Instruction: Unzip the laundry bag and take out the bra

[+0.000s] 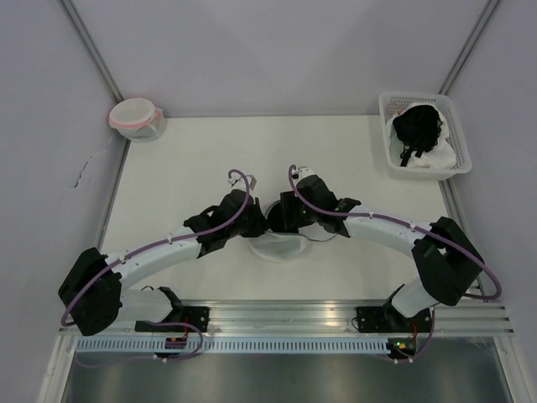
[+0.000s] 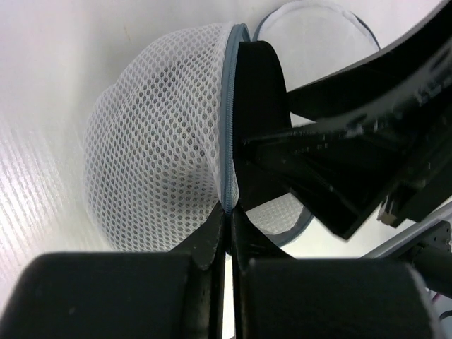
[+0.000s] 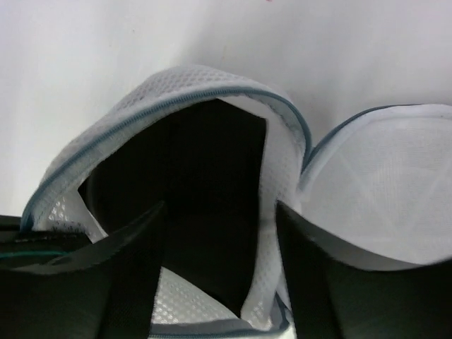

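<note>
1. Top external view puts the round white see-through mesh laundry bag with its dark grey-blue rim [image 1: 277,245] at the middle of the white tabletop [image 1: 201,159]. It lies toward the near edge and is half hidden under both wrists.
2. Left wrist view shows the bag's honeycomb mesh [image 2: 162,155] bulging like a dome, with the grey-blue zip rim running upright beside it. The left gripper [image 2: 227,212] is clenched on that rim, its fingers pressed together with the edge pinched between them.
3. Right wrist view looks into the unzipped mouth [image 3: 176,92], where the rim arches over a dark mass. This is the small black fabric bra [image 3: 205,176], lying inside the bag (no straps can be made out). The bag's other round half lies folded open to the right, touching the mouth.
4. The right gripper [image 3: 220,212] is spread wide, one finger at each side of the mouth, and grips nothing.
5. Bare tabletop lies beyond the bag and to both sides of it.
6. A round white pouch with a pink rim [image 1: 134,117] sits at the far left corner.
7. A white slotted plastic basket [image 1: 457,126] at the far right corner holds a black garment [image 1: 418,128]. Both the pouch and the basket are well apart from the bag.
8. Pale grey walls [image 1: 285,50] close in the left, far and right edges.
</note>
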### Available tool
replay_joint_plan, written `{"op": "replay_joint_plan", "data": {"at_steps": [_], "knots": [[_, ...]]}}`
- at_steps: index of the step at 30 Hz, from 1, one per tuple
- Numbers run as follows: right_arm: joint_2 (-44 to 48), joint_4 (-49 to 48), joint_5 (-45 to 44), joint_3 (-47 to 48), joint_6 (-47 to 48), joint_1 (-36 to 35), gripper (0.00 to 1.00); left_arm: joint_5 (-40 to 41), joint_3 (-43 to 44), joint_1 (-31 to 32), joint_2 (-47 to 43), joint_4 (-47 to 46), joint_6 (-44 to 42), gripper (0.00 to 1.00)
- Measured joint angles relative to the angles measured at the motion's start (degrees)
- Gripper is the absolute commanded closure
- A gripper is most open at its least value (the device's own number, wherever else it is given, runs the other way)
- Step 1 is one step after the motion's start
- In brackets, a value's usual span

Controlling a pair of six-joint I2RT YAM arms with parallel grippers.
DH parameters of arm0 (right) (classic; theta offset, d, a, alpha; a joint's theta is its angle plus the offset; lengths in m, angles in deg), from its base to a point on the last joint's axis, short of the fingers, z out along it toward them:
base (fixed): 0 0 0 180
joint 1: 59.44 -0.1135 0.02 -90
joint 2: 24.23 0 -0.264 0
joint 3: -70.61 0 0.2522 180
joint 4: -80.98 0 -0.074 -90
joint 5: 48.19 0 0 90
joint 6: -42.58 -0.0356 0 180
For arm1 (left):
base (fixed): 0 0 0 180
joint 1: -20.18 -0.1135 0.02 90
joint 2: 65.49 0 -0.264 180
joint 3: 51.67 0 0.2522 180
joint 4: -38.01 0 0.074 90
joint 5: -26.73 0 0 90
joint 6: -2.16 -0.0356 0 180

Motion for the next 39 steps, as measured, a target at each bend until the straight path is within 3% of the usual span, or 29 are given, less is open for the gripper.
{"op": "replay_joint_plan", "data": {"at_steps": [1,2,5,6,11,15,23,30,39], "knots": [[-0.92,-1.01,1.49,0.04,0.09,0.31,0.42,0.07,-0.33,0.00,-0.15,0.00,0.11,0.98],[-1.44,-1.64,2.38,0.07,0.22,0.57,0.56,0.15,-0.66,0.00,-0.37,0.00,0.15,0.98],[-2.19,-3.56,5.22,0.07,0.39,0.81,0.85,0.33,-1.31,0.00,-1.07,0.00,0.39,0.98],[-2.19,-4.11,5.88,0.07,0.42,0.81,1.00,0.35,-1.44,0.00,-1.31,0.02,0.46,0.98],[-0.28,-3.45,6.64,0.04,0.28,0.90,1.00,0.35,-1.68,0.00,-1.88,-0.02,0.59,0.98],[7.02,1.62,4.52,1.29,0.83,0.94,1.00,0.35,-2.45,0.00,-2.05,-0.04,1.01,0.98],[19.61,10.29,-11.61,13.49,2.60,0.94,1.00,0.26,-2.78,0.00,-2.05,-0.98,1.70,0.98],[15.34,11.80,-24.81,19.04,2.36,4.24,1.00,-0.22,-3.65,0.00,-2.43,-2.56,2.60,0.98],[12.46,5.20,-28.15,19.19,-2.54,11.10,1.00,-1.66,-4.61,0.00,-3.37,-1.66,2.75,0.98]]}}
